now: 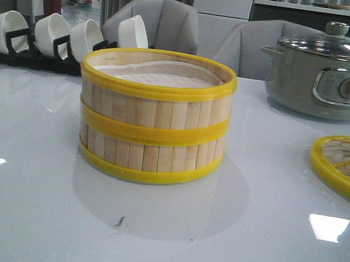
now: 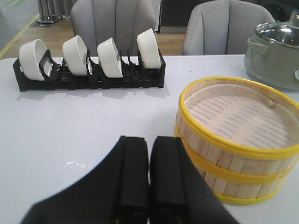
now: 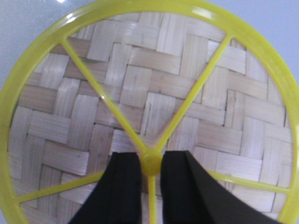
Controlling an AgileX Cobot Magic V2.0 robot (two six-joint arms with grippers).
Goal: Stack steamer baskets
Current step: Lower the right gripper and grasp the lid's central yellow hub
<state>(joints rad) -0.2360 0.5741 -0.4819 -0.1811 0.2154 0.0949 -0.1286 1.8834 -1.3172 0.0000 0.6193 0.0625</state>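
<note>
1. The left gripper [image 2: 149, 172] shows in its own wrist view with its two black fingers [image 2: 133, 172] pressed together, only a thin seam between them and nothing in it.
2. It hangs above the white table [image 1: 29, 149], just beside the steamer baskets [image 2: 238, 140] and not touching them.
3. The right gripper [image 3: 150, 186] hangs over the woven lid [image 3: 140, 93], its black fingers [image 3: 119, 191] standing to either side of the lid's small yellow hub [image 3: 151, 164], where the yellow spokes meet.
4. The gap between those fingers is narrow, about the width of the hub; whether the pads are actually pinching it cannot be told from this view.
5. The steamer baskets stand stacked near the middle of the table, one set squarely on the other, upright, with yellow rims at top, middle and bottom and pale bamboo slats between.
6. A white liner [image 2: 238, 112] lies inside the top basket.
7. The woven lid lies flat on the table at the right edge of the front view, well apart from the stack.
8. Behind the stack, on the left, a black rack [image 1: 29, 52] holds four white bowls [image 1: 52, 32] tipped on their sides.
9. Behind on the right stands a grey-green electric pot [image 1: 326, 77] with a glass lid and a front dial.
10. Two grey chairs [image 1: 164, 22] stand beyond the far edge of the table.
</note>
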